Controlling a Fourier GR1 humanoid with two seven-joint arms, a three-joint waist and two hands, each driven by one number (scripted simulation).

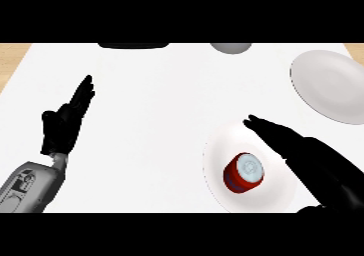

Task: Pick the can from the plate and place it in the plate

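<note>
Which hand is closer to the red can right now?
Right. The right hand is open just beside the red can, over its white plate. The left hand rests open far across the counter.

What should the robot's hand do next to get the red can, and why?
Probably the right hand should slide a little left and lower beside the red can, then curl round it. Its fingers are straight and reach over the near plate, just right of the can, holding nothing yet. The other plate waits farther back on the right. The left hand rests open at the left.
</note>
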